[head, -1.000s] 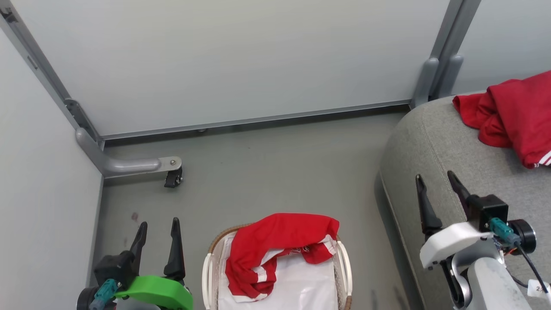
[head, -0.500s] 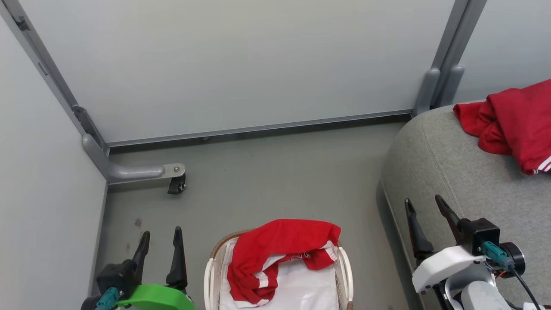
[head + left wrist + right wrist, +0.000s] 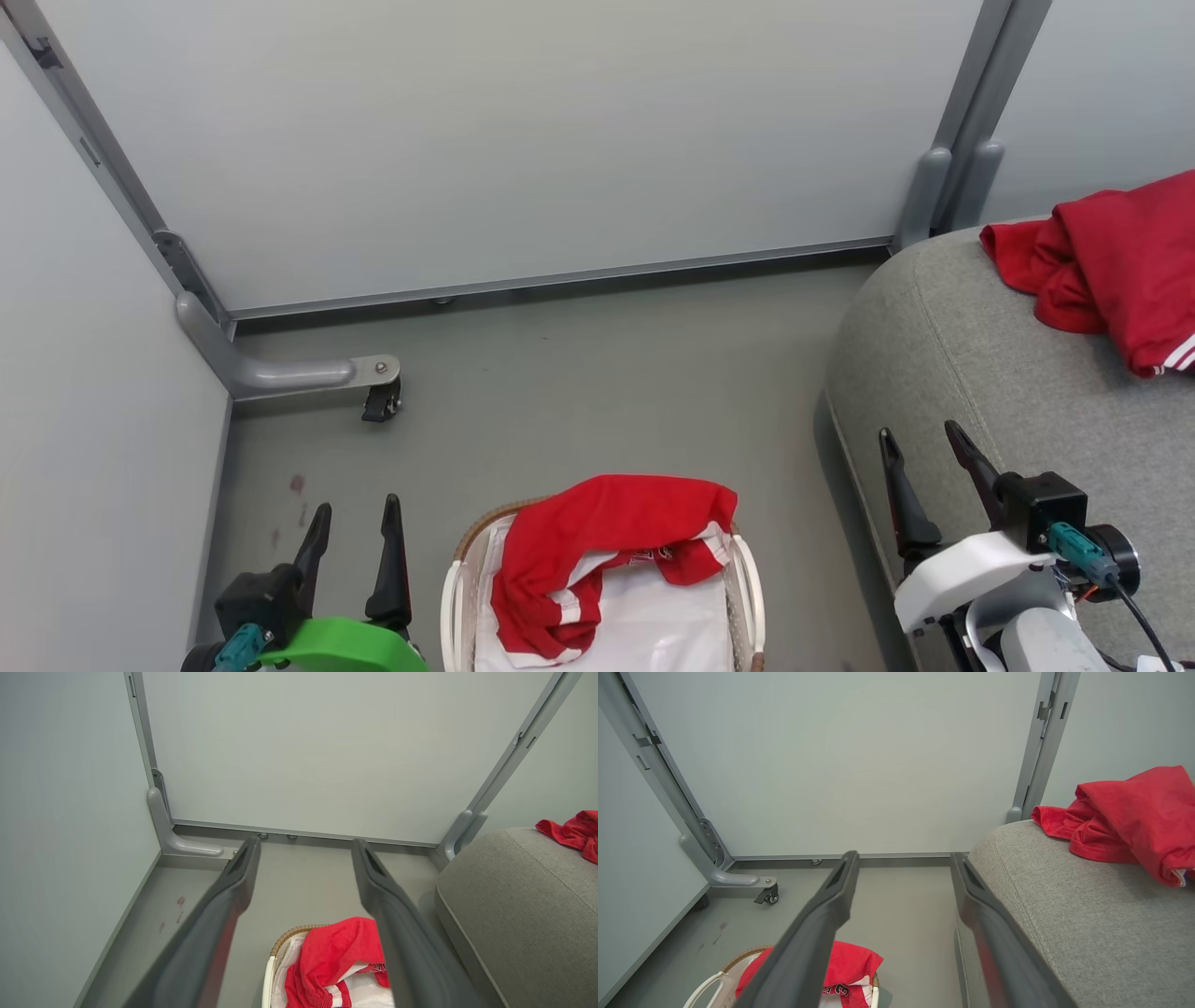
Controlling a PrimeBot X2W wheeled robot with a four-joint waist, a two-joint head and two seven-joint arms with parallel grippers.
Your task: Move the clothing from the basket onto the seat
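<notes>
- Clothing [image 3: 597, 532] first, head view: where is it?
- Bright red soft fabric garment with white panels and striped trim. It is draped over the far rim of the small oval white perforated plastic basket [image 3: 752, 583] with the brown woven edge. Part of it lies inside on the white liner sheet [image 3: 653, 625]. A second red heap [image 3: 1111, 261] lies on the large grey woven-fabric seat [image 3: 971, 373], well apart from the basket, off to its far right.
- Pincers?
- Left gripper [image 3: 358, 506], green body, is just left of the basket, long dark fingers spread, clear of the clothing. Right gripper [image 3: 917, 431], white body, is right of the basket at the seat's near edge, also spread and touching no fabric.
- Left wrist view?
- Left gripper [image 3: 304, 842] fingers are wide apart over the grey floor. The basket [image 3: 288, 939] sits low between them, clothing [image 3: 336, 952] bunched on its far side. The seat [image 3: 514, 896] is right of the basket, with the red heap [image 3: 570, 830] at the seat's far end.
- Right wrist view?
- Right gripper [image 3: 904, 856] fingers are wide apart, the right one crossing in front of the seat [image 3: 1064, 905] edge. The basket [image 3: 740, 953] is bottom left, with clothing [image 3: 852, 961] over its right rim and dark lettering on a white panel. The red heap [image 3: 1134, 812] is on the seat, far right of the basket. A small black caster [image 3: 768, 897] stands beyond the basket, to its left.
</notes>
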